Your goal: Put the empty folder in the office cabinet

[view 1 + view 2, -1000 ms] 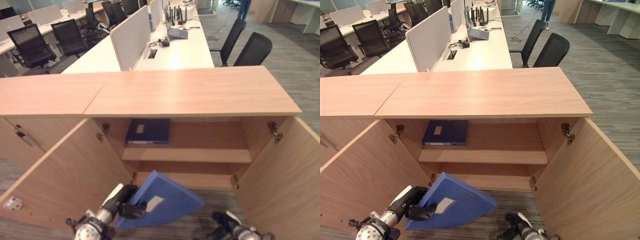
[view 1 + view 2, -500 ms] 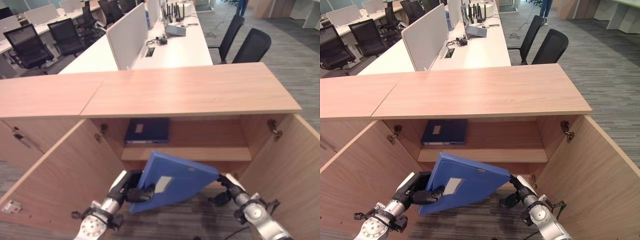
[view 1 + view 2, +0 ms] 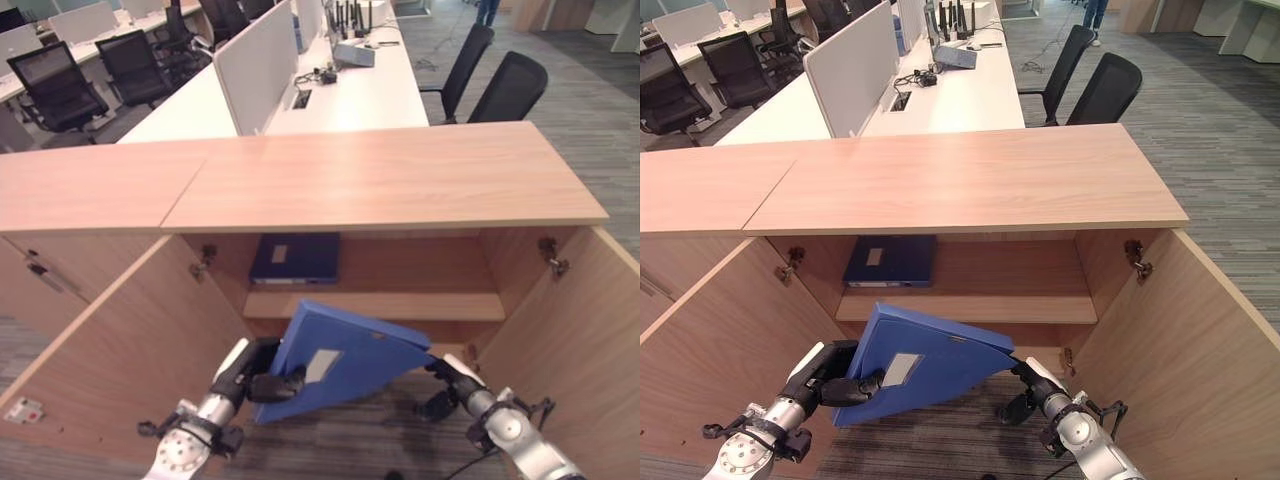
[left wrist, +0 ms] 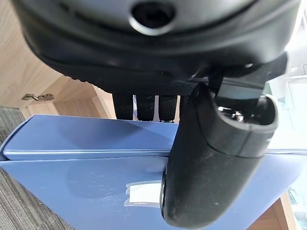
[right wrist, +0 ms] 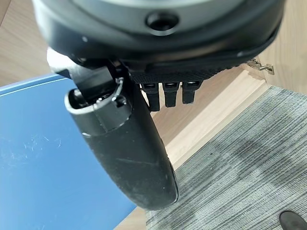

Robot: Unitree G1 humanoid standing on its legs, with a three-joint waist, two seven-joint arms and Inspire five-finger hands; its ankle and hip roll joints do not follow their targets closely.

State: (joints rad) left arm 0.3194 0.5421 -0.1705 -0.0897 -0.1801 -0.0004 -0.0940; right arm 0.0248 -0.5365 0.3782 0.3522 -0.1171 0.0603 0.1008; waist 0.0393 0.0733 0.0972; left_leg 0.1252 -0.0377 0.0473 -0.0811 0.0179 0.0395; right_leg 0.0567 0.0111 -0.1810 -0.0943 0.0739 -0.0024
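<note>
The blue folder point(image 3: 930, 370) hangs tilted in front of the open cabinet point(image 3: 970, 190), below its shelf point(image 3: 970, 308). The left hand point(image 3: 830, 375) is clamped on its left edge; the right hand point(image 3: 1030, 380) touches its far corner with relaxed fingers.

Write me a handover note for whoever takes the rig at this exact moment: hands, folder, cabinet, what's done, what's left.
Left hand: shut on the blue folder, thumb across its face near the label.
Right hand: fingers straight, at the folder's right corner.
Folder: tilted, held in front of the open cabinet, below the shelf, not yet inside.
Second folder: flat on the shelf.
Done: doors open, folder lifted.
Left: slide it in, let go.
</note>
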